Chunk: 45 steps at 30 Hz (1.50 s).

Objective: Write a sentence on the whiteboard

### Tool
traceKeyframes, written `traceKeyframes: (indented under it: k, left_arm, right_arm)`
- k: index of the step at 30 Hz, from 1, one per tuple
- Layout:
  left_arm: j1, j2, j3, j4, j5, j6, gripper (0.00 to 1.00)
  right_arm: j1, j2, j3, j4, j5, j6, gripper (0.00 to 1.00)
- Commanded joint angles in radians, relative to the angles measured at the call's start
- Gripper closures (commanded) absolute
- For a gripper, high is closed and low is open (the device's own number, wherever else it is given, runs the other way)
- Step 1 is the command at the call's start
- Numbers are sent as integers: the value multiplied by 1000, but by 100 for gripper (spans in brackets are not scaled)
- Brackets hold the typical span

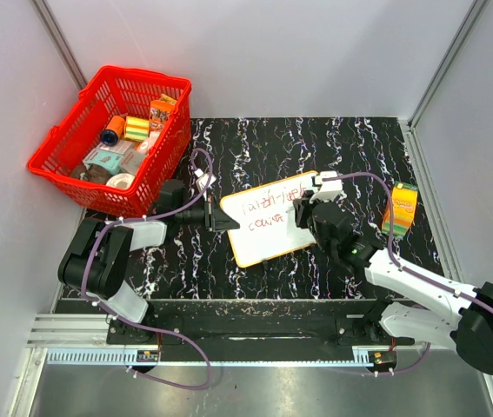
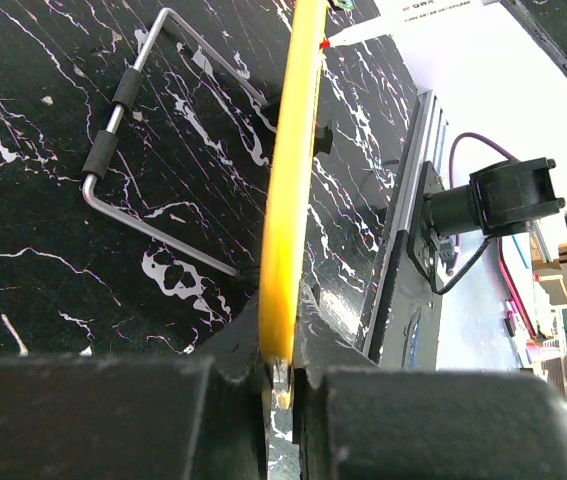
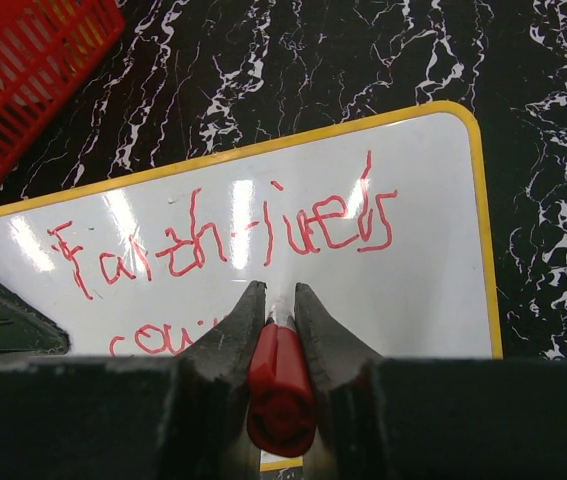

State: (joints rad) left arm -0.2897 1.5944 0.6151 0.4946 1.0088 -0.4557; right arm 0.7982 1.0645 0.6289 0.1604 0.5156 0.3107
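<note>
Lettering first: the sentence (image 3: pixel 233 235) sits in thin red marker on the whiteboard (image 3: pixel 433 200). The top line is something like "Earth-lived", and a second line starts "cou" before my own fingers block the rest in the right wrist view.

The board is in the middle of the black marbled table (image 1: pixel 350 139), turned at an angle so its long side runs between the two arms. It looks tilted rather than flat. The left wrist view shows a wire stand (image 2: pixel 113 120) behind it.

The left gripper (image 2: pixel 281 375) is clamped tight on the board's yellow rim at the left end, and I'd say that's there to keep the board from sliding under pen pressure.

The right gripper (image 3: pixel 278 292) has its jaws narrow around the red marker (image 3: pixel 281 385). The butt end points back at the camera and the tip is down by the second line, though I can't tell if it's actually touching.

Further out, the red basket (image 1: pixel 111 139) of odds and ends sits in the far left corner, and a yellow-green box (image 1: pixel 400 208) stands just right of the right arm. Both are well clear of the writing.

My guess is we're mid second line, so the next stroke wants light, even pressure.
</note>
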Motion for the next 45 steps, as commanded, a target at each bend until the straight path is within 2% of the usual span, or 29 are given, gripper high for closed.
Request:
traceKeyframes:
  k: [1, 22, 45]
  left_arm:
    - [-3, 15, 0, -62, -133, 132, 100]
    - [-6, 18, 3, -64, -134, 132, 100]
    - [-8, 18, 3, -67, -136, 134, 100]
  right_arm:
    - [-10, 6, 31, 44, -49, 2, 100]
    - [-10, -38, -34, -45, -46, 31, 100]
    - [-21, -14, 41, -15, 35, -9, 100]
